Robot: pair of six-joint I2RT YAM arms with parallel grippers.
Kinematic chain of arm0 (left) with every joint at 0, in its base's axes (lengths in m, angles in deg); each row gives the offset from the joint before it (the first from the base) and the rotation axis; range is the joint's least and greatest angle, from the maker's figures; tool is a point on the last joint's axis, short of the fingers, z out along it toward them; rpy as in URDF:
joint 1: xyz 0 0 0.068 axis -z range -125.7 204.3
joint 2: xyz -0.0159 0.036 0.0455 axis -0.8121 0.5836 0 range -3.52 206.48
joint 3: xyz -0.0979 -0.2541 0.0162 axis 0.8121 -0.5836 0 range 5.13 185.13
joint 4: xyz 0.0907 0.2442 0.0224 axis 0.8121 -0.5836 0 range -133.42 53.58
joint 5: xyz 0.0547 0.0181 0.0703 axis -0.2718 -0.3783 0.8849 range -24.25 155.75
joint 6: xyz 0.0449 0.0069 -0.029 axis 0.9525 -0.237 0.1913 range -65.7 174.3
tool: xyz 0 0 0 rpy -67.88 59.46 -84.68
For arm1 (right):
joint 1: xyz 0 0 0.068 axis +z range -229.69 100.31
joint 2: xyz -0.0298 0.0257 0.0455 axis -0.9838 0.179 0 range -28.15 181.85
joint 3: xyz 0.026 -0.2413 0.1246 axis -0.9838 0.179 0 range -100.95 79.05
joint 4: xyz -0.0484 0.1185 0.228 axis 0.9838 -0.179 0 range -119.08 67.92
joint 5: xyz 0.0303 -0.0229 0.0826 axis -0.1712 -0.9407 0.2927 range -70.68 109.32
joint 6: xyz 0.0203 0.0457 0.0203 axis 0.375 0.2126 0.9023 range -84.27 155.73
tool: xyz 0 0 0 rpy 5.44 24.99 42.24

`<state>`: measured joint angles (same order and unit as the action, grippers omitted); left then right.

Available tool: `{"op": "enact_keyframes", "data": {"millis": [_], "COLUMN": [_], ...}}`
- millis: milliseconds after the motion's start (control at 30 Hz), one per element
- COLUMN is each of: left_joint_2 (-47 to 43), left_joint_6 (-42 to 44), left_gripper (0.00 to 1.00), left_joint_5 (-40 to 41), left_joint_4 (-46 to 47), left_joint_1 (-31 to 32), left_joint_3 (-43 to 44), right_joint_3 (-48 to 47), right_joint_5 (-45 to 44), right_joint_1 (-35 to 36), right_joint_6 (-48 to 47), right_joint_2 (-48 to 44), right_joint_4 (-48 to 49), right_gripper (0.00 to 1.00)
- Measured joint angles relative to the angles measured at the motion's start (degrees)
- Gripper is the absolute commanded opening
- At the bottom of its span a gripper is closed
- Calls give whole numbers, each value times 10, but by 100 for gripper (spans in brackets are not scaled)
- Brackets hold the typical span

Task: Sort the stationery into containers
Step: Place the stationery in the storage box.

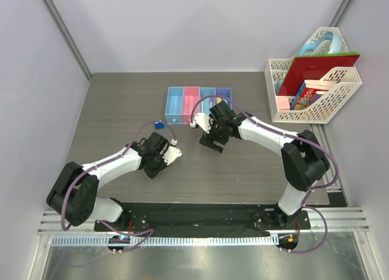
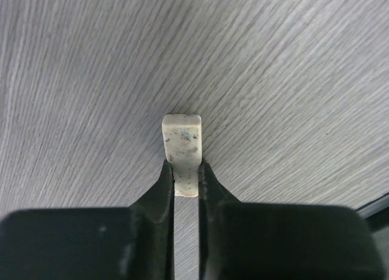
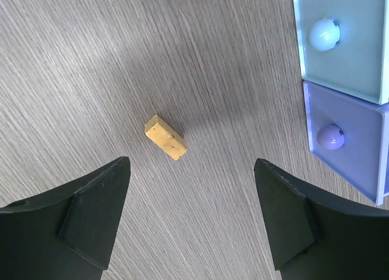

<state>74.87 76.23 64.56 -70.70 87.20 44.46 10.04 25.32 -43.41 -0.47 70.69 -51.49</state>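
My left gripper point(image 2: 186, 174) is shut on a beige eraser point(image 2: 182, 140), pinching its near end while it rests on the table. In the top view the left gripper point(image 1: 164, 157) is near the table's middle, with a tiny blue cube point(image 1: 158, 125) just behind it. My right gripper point(image 3: 191, 163) hangs open above a tan eraser point(image 3: 165, 137), which lies slantwise on the table ahead of the left finger. The containers point(image 1: 174, 118), a row of light blue, pink, light blue and purple bins, stand behind the right gripper point(image 1: 213, 141). The top view hides the tan eraser.
In the right wrist view, a light blue bin point(image 3: 302, 49) and a purple bin point(image 3: 309, 125) each have a round knob of their own colour. White lattice baskets point(image 1: 316, 113) with books and a red folder stand at the back right.
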Motion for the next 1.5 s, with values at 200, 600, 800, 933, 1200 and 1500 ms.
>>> {"op": "enact_keyframes", "data": {"millis": [200, 600, 800, 933, 1200, 1500], "left_joint_2": [2, -71, -28, 57, 241, 351], "left_joint_6": [-7, -17, -24, -28, -46, -51], "left_gripper": [0, 0, 0, 0, 0, 0], "left_joint_5": [5, 73, 98, 96, 72, 60], "left_joint_4": [-6, -10, 35, 61, 75, 77], "left_joint_1": [3, 3, -7, -30, -80, -85], "left_joint_3": [4, 109, 226, 300, 457, 563], "right_joint_3": [0, 2, 2, 2, 2, 3], "right_joint_5": [10, 36, 41, 41, 35, 30], "right_joint_1": [0, 0, 0, 2, 3, 4], "right_joint_6": [-15, -43, -42, -43, -37, -36], "right_joint_2": [0, 33, 61, 70, 71, 68], "right_joint_4": [-6, -11, -10, -7, 12, 10], "right_gripper": [88, 84, 68, 38, 1, 1]}}
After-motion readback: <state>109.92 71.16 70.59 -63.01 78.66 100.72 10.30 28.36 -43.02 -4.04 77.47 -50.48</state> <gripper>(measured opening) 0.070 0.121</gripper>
